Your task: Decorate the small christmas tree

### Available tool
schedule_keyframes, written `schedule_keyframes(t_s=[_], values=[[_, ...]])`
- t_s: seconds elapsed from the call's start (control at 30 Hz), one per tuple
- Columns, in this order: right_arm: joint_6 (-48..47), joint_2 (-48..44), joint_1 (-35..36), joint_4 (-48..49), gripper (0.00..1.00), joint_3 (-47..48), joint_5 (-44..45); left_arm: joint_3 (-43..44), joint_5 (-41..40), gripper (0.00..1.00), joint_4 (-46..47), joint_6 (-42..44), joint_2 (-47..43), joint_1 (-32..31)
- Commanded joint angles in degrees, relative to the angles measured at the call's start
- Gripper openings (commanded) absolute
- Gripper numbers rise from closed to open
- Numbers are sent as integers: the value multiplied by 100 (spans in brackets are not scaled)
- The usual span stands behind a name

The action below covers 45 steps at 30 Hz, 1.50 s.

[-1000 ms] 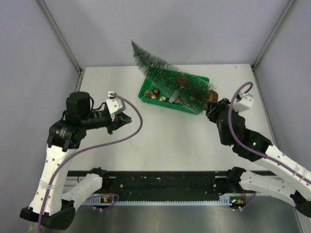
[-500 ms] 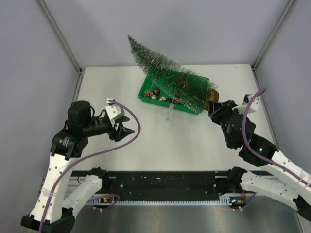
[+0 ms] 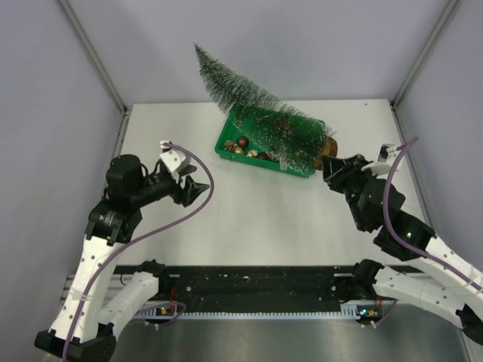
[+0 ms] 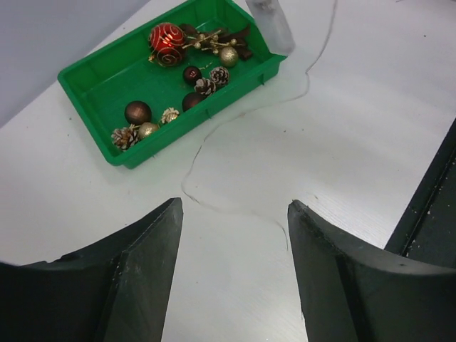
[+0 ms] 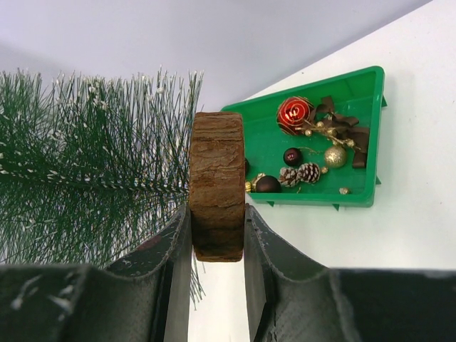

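White link shells, black joint housings on left arm [image 3: 89, 260] and right arm [image 3: 434, 260]. Purple cable [image 3: 210, 181] looping off white wrist block [image 3: 173, 157] at left of frame; matching one at right. Left gripper [image 4: 235, 206] fingers [image 4: 142, 278] matte black, dust-speckled.

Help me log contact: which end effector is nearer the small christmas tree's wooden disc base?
Right. The right end effector clamps the wooden disc base between its fingers; the left end effector hangs open over the table, left of the green tray.
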Motion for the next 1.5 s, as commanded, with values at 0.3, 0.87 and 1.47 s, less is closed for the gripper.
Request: schedule_keyframes(t_s=[0.3, 0.87, 1.47], values=[[-10, -192, -4, 591, 0, 212, -390, -7, 1439, 66, -392, -131, 170, -22], [25, -394, -13, 626, 0, 441, -487, -895, 1185, 0, -815, 220, -200, -22], [165, -429, -13, 643, 0, 502, -636, -1413, 2387, 52, -305, -545, -498, -31]])
